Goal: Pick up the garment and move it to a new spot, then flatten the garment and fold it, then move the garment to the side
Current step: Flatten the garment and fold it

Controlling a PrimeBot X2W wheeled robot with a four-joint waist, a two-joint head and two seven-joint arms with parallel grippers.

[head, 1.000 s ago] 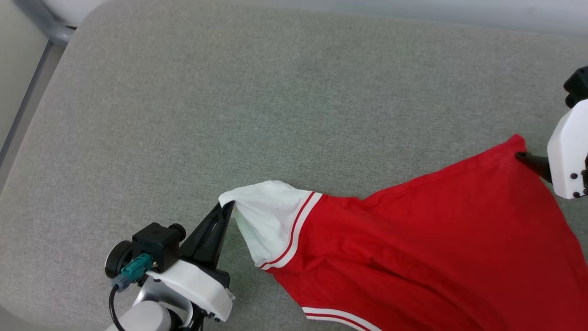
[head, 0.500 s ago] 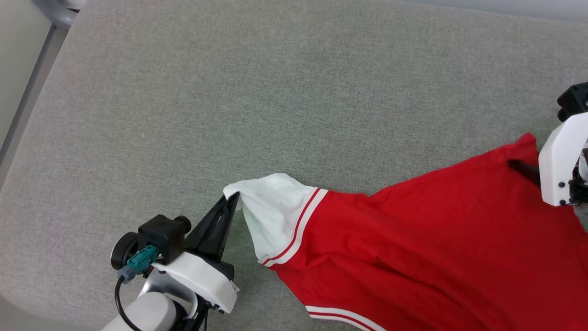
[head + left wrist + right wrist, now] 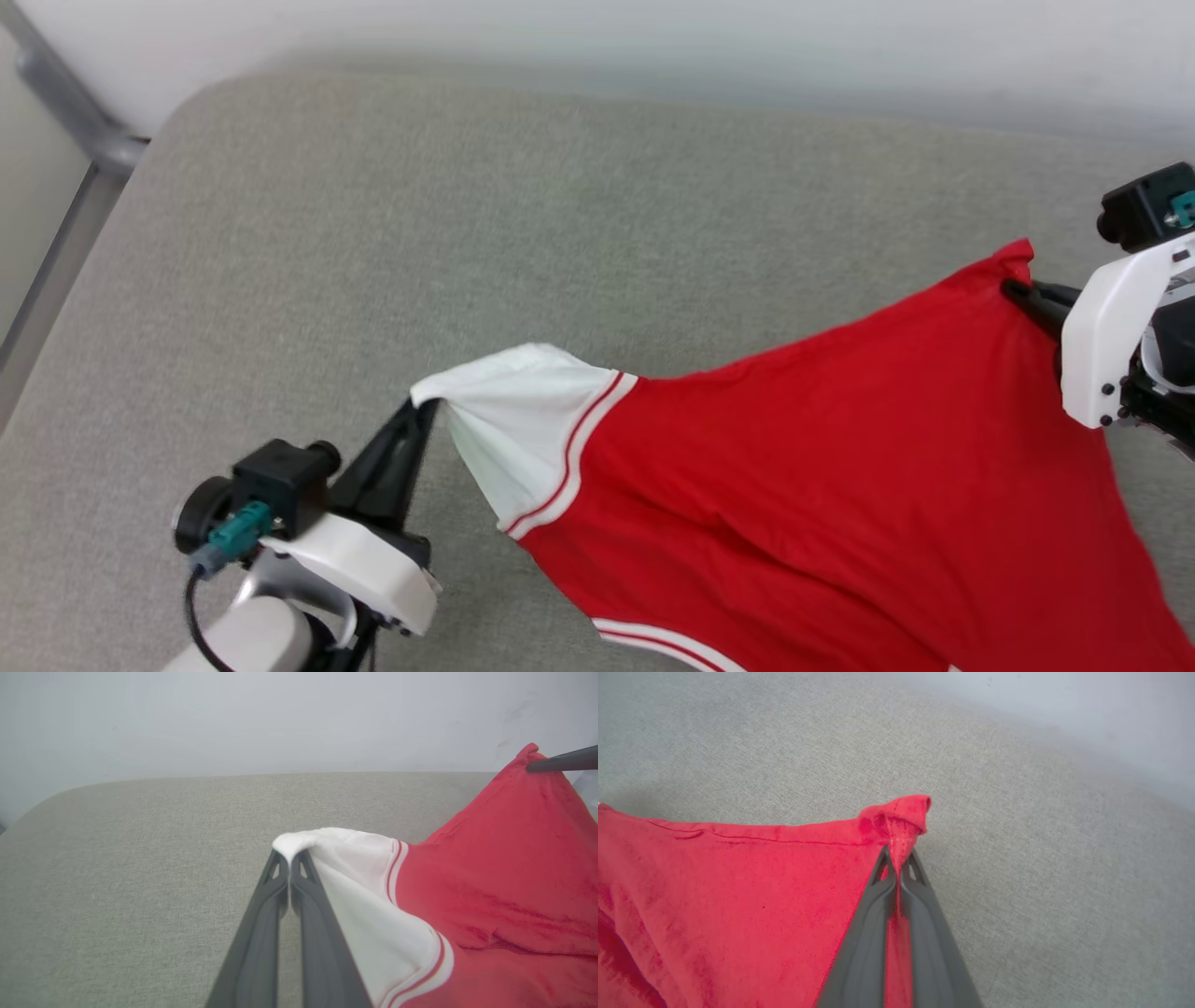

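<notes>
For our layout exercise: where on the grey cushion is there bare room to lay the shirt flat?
Free: the cushion between the wall and the garment's upper edge, and left of the left gripper. Crowded: lower right, where the garment spans to the right gripper.

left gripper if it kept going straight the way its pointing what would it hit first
Past the white sleeve pinched in the left gripper, likely the grey cushion near its far edge; depth is unclear.

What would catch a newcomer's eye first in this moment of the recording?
The red T-shirt with a white, red-striped sleeve stretches across the lower right of the head view over the grey fabric-covered surface. The left gripper pinches the sleeve's tip at centre left, and the right gripper pinches a red corner at the far right.
</notes>
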